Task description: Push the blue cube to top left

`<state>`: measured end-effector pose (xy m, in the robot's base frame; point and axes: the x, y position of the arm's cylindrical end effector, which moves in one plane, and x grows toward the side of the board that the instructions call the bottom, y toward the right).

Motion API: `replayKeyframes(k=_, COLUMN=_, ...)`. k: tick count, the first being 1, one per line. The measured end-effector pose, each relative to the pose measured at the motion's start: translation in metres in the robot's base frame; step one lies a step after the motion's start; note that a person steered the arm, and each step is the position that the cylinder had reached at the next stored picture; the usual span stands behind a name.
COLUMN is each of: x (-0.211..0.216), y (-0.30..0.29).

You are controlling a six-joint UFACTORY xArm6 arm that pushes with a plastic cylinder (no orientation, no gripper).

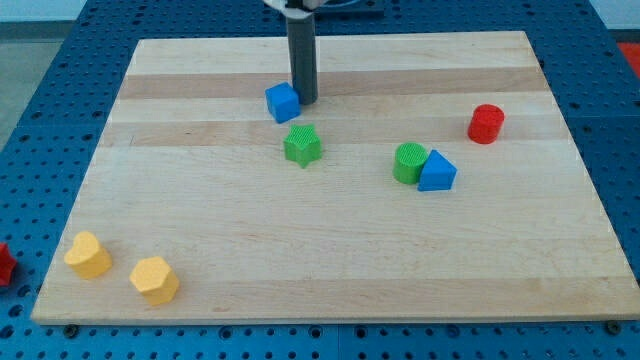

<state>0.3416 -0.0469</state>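
The blue cube (283, 102) sits on the wooden board (200, 210), left of centre in the upper part of the view. My tip (304, 101) stands right against the cube's right side, touching or nearly touching it. The dark rod rises from there to the view's top edge.
A green star-shaped block (302, 145) lies just below the cube. A green cylinder (409, 162) and a blue triangular block (437, 172) touch at centre right. A red cylinder (486, 123) stands at the right. Two yellow blocks (88, 255) (154, 280) lie at the bottom left.
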Motion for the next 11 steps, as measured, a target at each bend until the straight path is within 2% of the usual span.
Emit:
replayKeyframes(k=2, x=0.006, y=-0.163)
replayKeyframes(k=3, x=0.026, y=-0.091)
replayKeyframes(k=4, x=0.082, y=-0.156)
replayKeyframes(k=5, x=0.071, y=-0.225)
replayKeyframes(k=6, x=0.047, y=-0.203)
replayKeyframes(k=7, x=0.073, y=-0.201)
replayKeyframes(k=8, x=0.086, y=-0.164)
replayKeyframes(k=9, x=0.054, y=-0.156)
replayKeyframes(k=10, x=0.0, y=-0.159)
replayKeyframes(k=11, x=-0.009, y=-0.156)
